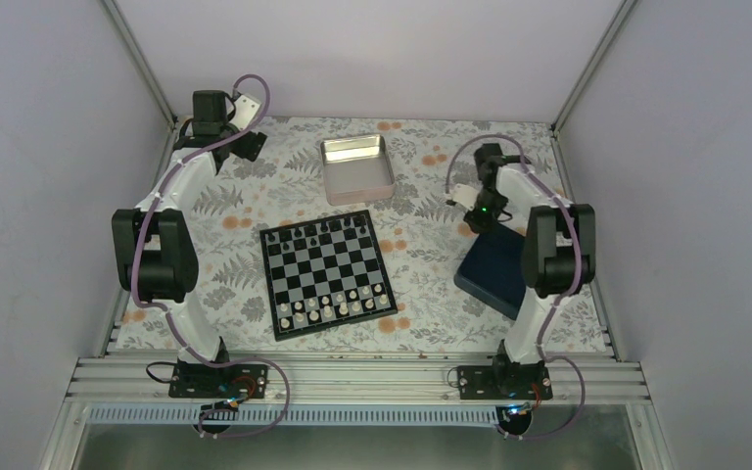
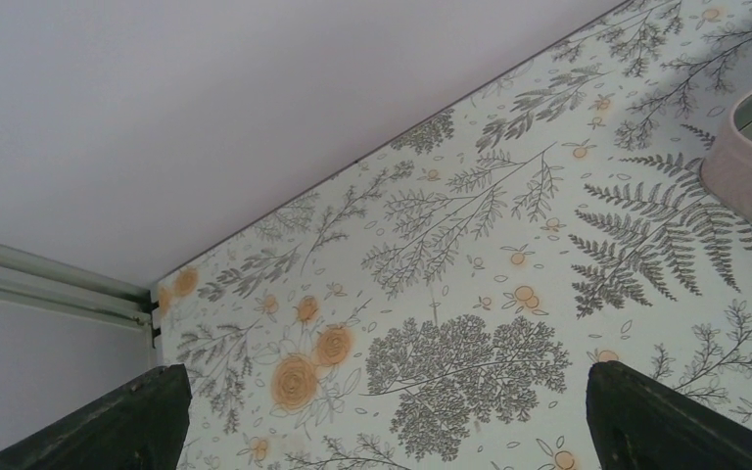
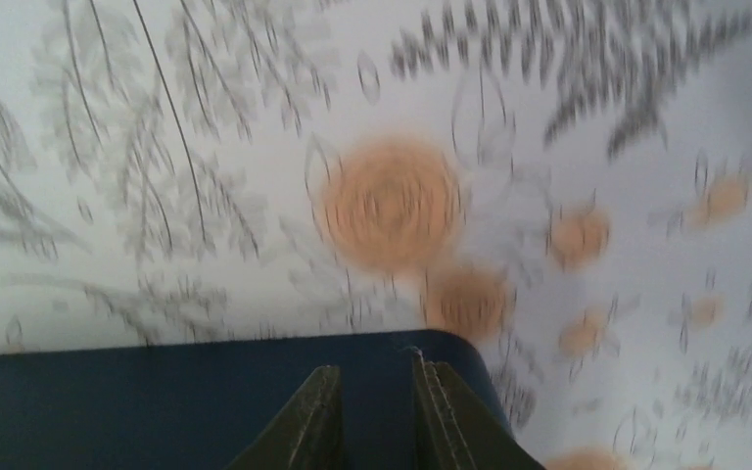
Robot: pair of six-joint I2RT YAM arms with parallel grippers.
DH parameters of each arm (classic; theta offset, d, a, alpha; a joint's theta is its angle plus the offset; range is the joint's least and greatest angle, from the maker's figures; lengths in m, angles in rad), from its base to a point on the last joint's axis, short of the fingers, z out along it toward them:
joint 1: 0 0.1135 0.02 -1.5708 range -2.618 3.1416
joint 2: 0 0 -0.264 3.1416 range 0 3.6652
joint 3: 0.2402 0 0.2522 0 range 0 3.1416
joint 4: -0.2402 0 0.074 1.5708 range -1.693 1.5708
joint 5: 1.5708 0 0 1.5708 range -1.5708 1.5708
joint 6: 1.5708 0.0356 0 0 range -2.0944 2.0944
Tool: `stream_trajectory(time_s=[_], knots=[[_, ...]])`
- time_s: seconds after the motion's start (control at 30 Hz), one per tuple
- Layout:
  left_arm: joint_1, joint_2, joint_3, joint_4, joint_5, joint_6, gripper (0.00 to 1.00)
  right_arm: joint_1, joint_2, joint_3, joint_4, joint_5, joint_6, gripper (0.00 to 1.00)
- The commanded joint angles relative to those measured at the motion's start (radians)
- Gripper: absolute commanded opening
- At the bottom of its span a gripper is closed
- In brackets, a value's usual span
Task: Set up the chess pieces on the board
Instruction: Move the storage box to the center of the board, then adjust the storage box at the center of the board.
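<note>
I've got one board mid-tabletop, black pieces along its far edge, white ones near. One tin behind, one blue box right. Left jaws spread wide, right jaws nearly closed, empty.

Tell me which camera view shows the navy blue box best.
The top external view: the navy blue box shows as a whole square on the table, right of the board, partly behind the right arm. The right wrist view shows only one blurred corner under the right tool. The left wrist view misses it.
</note>
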Motion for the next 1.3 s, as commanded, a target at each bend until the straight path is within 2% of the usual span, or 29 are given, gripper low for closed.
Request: stream_trajectory(time_s=[0.0, 0.13, 0.23, 0.3, 0.37, 0.4, 0.47, 0.53, 0.77, 0.97, 1.27], knots=[[0.014, -0.013, 0.032, 0.005, -0.037, 0.015, 1.0, -0.072, -0.131, -0.097, 0.062, 0.021, -0.017, 0.23], [0.013, -0.002, 0.059, -0.003, -0.041, 0.009, 1.0, -0.113, -0.219, -0.138, 0.095, 0.008, -0.054, 0.31], [0.014, -0.002, 0.059, 0.004, -0.054, 0.015, 1.0, -0.119, -0.276, -0.143, 0.068, -0.026, -0.087, 0.47], [0.013, -0.006, 0.061, 0.006, -0.058, 0.017, 1.0, -0.118, -0.316, -0.143, 0.032, -0.049, -0.107, 0.51], [0.013, -0.012, 0.059, 0.013, -0.063, 0.02, 1.0, -0.119, -0.342, -0.156, -0.002, -0.05, -0.125, 0.46], [0.014, -0.016, 0.054, 0.018, -0.065, 0.019, 1.0, -0.119, -0.355, -0.165, -0.007, -0.038, -0.128, 0.4], [0.014, -0.024, 0.045, 0.027, -0.067, 0.019, 1.0, -0.125, -0.38, -0.176, -0.024, -0.025, -0.134, 0.17], [0.013, -0.035, 0.032, 0.034, -0.063, 0.015, 1.0, -0.133, -0.388, -0.178, -0.075, -0.027, -0.137, 0.05], [0.015, -0.079, -0.058, 0.085, -0.059, 0.019, 1.0, -0.128, -0.361, -0.226, -0.225, -0.094, -0.101, 0.04], [0.016, -0.101, -0.091, 0.095, -0.051, 0.005, 1.0, -0.077, -0.358, -0.292, -0.214, -0.162, -0.087, 0.04], [0.016, -0.142, -0.137, 0.101, -0.064, -0.001, 1.0, 0.008, -0.275, -0.303, -0.162, -0.217, -0.077, 0.04]])
